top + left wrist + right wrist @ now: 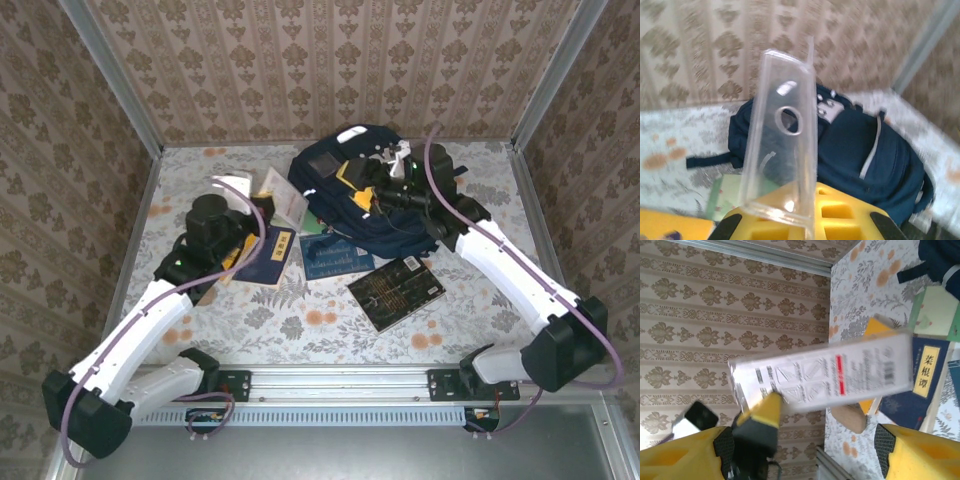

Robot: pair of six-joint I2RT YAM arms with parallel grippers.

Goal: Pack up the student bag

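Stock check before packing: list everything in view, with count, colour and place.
student bag: 1, navy with white stripes, far centre of table
blister pack: 1, clear front, white printed back, held left of the bag
black book: 1, black, near-right of the bag
blue book: 1, teal-blue, at the bag's near edge
navy book: 1, navy, yellow label, left of blue book
yellow item: 1, yellow, beside navy book, kind unclear
green book: 1, pale green, by the bag
left gripper: 1, yellow-black, shut on the blister pack
right gripper: 1, yellow-black, open, over the bag

On the table [300, 330], the student bag [325, 165] lies at the back, books [397, 292] spread before it.
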